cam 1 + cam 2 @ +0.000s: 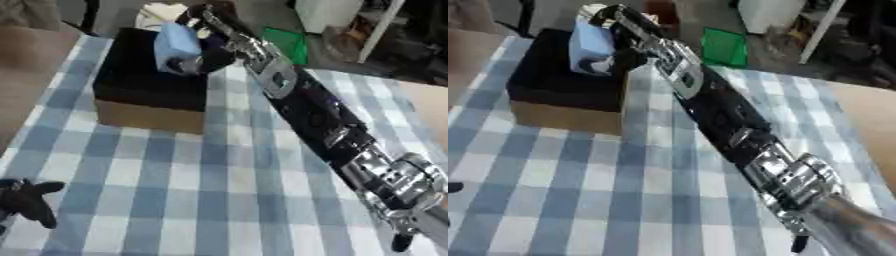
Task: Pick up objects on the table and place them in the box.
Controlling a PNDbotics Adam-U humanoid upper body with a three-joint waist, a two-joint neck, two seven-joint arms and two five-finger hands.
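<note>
A cardboard box (149, 116) with a dark inside stands at the far left of the checked table. My right arm stretches across the table to it, and my right hand (206, 55) hangs over the box's right side with its fingers curled round a light blue object (176, 44). The object is above the box opening, tilted, its lower end hidden by the fingers. My left hand (26, 200) hovers at the lower left edge of the left eye view, fingers spread and holding nothing.
The blue-and-white checked cloth (175, 190) covers the table in front of the box. A green thing (724, 47) lies beyond the table's far edge. White furniture and clutter stand at the back right.
</note>
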